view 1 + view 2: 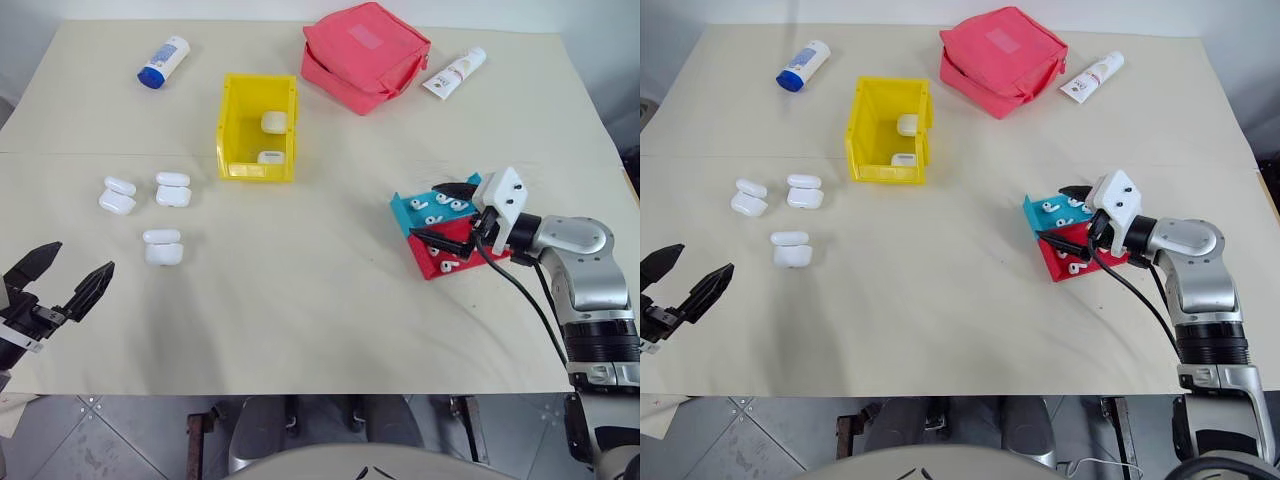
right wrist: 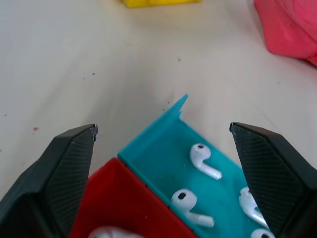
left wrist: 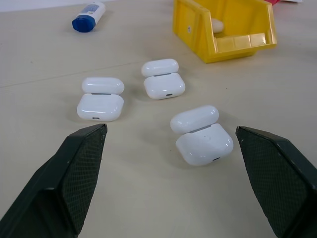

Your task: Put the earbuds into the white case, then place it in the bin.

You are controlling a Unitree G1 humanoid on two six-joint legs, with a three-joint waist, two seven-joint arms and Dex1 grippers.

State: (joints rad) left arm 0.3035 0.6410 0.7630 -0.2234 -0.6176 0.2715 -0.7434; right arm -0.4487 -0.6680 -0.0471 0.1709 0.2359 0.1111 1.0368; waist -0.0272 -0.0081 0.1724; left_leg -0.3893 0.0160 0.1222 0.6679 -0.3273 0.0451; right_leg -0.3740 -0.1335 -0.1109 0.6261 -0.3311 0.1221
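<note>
Several white earbuds (image 2: 204, 161) lie in a teal tray (image 1: 405, 213) on the right side of the table. More earbuds lie in the red tray (image 1: 428, 262) beside it. My right gripper (image 1: 426, 210) hangs open just over these trays, its fingers either side of the teal one, holding nothing. Three white cases (image 1: 117, 196) (image 1: 172, 189) (image 1: 162, 246) lie with lids open at the left. My left gripper (image 1: 79, 258) is open and empty near the front left edge, pointing at the nearest case (image 3: 203, 136). The yellow bin (image 1: 257, 168) stands at the back centre with two white cases (image 1: 274, 122) inside.
A red zip pouch (image 1: 365, 55) lies behind the bin to the right. A white tube (image 1: 455, 72) is at the back right and a white bottle with a blue cap (image 1: 163, 62) at the back left. Bare cloth spans the middle.
</note>
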